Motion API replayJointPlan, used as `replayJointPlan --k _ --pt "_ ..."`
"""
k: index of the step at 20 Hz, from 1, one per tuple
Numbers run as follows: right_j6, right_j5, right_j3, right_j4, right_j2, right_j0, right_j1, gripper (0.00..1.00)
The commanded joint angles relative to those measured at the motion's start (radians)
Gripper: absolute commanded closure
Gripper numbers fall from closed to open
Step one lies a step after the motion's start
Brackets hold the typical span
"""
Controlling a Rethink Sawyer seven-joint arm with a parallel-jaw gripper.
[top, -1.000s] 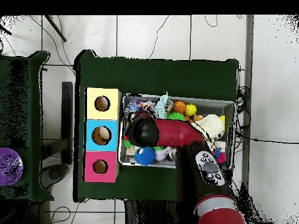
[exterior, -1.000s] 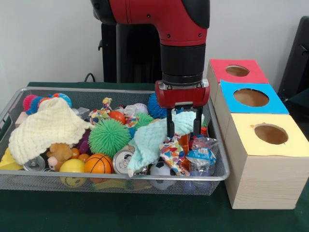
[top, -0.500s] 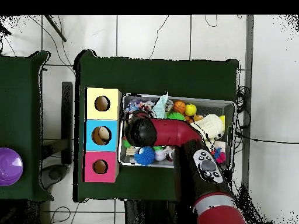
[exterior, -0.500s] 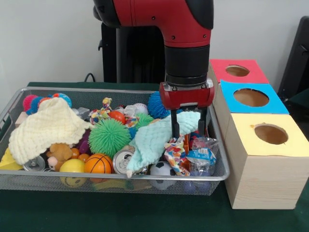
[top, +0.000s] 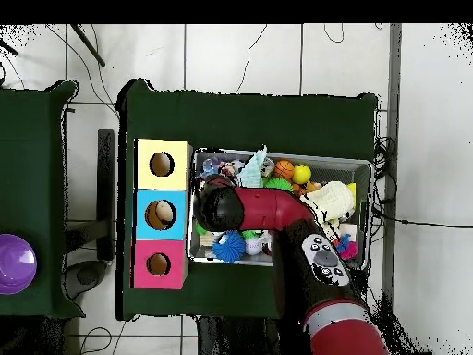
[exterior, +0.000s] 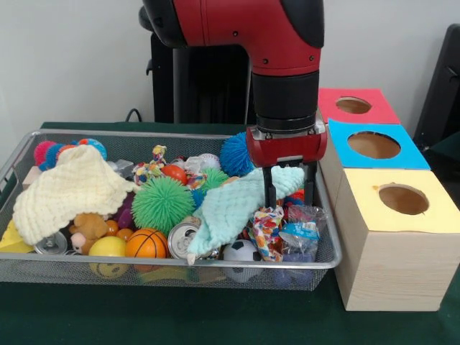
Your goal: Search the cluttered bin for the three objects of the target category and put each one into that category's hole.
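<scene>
A dark green cloth-covered table (exterior: 215,320) stands against a pale wall, and the overhead view shows it on a floor of large pale tiles (top: 240,55) crossed by thin cables, with a second green table beside it carrying a purple round object (top: 16,275) cut off at the picture's edge. On the table sits the shallow silver wire-mesh basket (exterior: 180,264), crowded with balls, cans and cloths. Just beside it stand three pale wooden boxes in a row; the nearest has a yellow top face with a round hole (exterior: 403,199), then a blue-topped box (exterior: 374,144) and a red-topped box (exterior: 353,105). The red and black arm's gripper (exterior: 289,194) hangs over the basket's box-side end, its two dark fingers spread and straddling a mint knitted cloth (exterior: 233,205) without clamping it. A speckled multicoloured floppy cloth (exterior: 267,230) lies just below, partly covered by the mint cloth and a crinkled clear packet (exterior: 300,231). A small knotted rope toy (exterior: 149,169) sits farther back, half hidden among balls. A pale-yellow knitted cloth (exterior: 65,188) drapes the opposite end. From overhead the arm hides much of the basket.
</scene>
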Motion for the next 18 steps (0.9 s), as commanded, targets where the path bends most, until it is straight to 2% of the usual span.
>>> replayJointPlan --k 1,8,18 --pt "-0.013 0.038 -0.053 -0.066 0.068 -0.034 0.060 0.00" --pt "-0.026 0.001 -0.058 -0.075 0.111 -0.059 0.077 0.00" --pt "-0.009 0.015 -0.059 -0.089 0.105 -0.054 0.068 0.00"
